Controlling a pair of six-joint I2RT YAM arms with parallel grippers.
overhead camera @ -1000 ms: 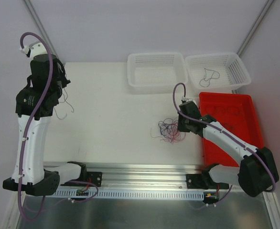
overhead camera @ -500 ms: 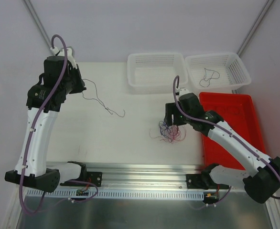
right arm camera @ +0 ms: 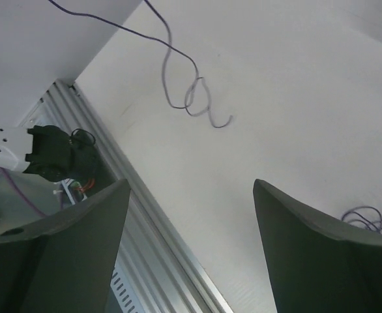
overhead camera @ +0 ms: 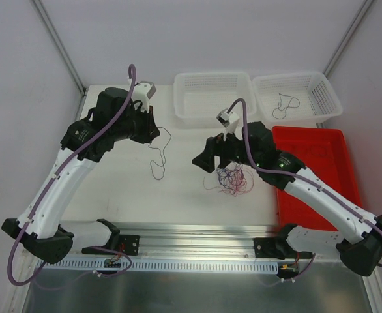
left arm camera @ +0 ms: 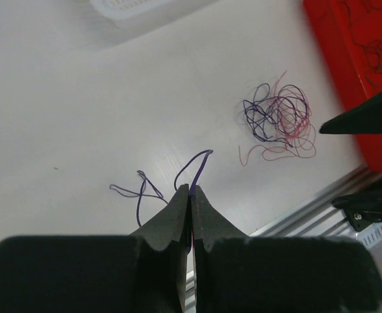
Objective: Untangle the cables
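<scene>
A tangle of thin red, purple and black cables [overhead camera: 231, 178] lies on the white table, also in the left wrist view [left arm camera: 279, 120]. My left gripper [overhead camera: 153, 126] hangs over mid-table, shut [left arm camera: 191, 191] on one purple cable [overhead camera: 157, 156] pulled free of the heap. It dangles to the table and curls there [left arm camera: 139, 190]. My right gripper [overhead camera: 203, 162] hovers just left of the tangle, open [right arm camera: 191, 184] with nothing between its fingers. Its view shows the hanging purple cable [right arm camera: 192, 98] and an edge of the tangle [right arm camera: 367, 217].
Two white baskets stand at the back [overhead camera: 214, 98], [overhead camera: 318, 98], the right one holding a black cable [overhead camera: 285, 102]. A red tray [overhead camera: 328, 150] with more wires sits at the right. A metal rail [overhead camera: 197, 231] runs along the near edge.
My left arm swung from the far left toward mid-table, carrying the purple cable. My right gripper opened, rose off the tangle and moved to its left.
</scene>
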